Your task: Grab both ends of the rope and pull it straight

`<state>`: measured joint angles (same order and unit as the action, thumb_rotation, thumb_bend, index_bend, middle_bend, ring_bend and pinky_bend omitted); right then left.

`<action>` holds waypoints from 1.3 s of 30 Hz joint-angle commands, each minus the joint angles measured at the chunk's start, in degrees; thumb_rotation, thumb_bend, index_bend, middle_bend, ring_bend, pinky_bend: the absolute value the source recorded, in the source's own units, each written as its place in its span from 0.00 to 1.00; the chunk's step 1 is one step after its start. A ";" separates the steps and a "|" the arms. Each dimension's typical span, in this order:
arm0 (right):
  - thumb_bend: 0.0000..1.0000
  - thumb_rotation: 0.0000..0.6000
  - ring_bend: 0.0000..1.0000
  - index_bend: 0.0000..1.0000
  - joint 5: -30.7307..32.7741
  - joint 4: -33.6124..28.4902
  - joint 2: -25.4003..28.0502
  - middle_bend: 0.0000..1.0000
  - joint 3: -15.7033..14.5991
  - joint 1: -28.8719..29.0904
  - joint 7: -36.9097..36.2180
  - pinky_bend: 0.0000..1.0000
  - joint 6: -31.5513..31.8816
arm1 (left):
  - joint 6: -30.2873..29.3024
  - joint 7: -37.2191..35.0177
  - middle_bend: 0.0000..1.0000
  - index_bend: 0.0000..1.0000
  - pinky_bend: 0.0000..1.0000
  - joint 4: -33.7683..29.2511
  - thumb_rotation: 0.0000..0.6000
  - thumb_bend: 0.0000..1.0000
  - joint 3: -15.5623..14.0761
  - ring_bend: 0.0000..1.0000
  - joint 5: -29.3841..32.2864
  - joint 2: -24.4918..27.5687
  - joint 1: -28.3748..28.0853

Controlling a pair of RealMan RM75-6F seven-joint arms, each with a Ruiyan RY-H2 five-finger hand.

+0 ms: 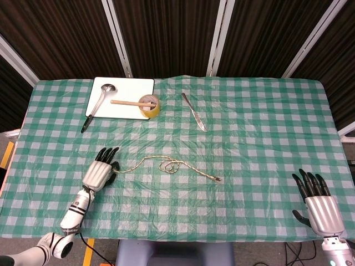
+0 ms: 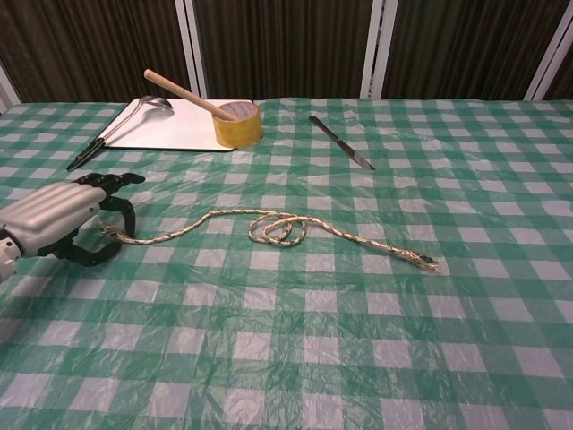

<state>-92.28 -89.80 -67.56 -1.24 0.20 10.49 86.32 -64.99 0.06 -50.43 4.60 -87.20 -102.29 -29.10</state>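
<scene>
Chest view: left hand (image 2: 63, 218) seemingly around rope (image 2: 269, 227) end.

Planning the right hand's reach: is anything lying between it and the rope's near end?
Nothing visible. Only bare checked tablecloth lies between the right hand and the rope end nearest it; the knife sits farther back.

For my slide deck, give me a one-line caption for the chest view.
Left hand closes around the frayed end of a looped rope on a green checked tablecloth.
</scene>
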 commanded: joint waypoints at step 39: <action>0.27 1.00 0.00 0.34 3.06 -3.60 -9.31 0.00 6.50 13.95 7.93 0.00 -16.28 | -5.48 -0.60 0.11 0.71 0.12 -4.04 1.00 0.45 -2.71 0.00 -1.41 4.01 0.78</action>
<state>-92.04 -91.00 -74.61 2.75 10.40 13.53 74.74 -70.28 -0.68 -54.16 1.96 -88.57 -98.52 -28.41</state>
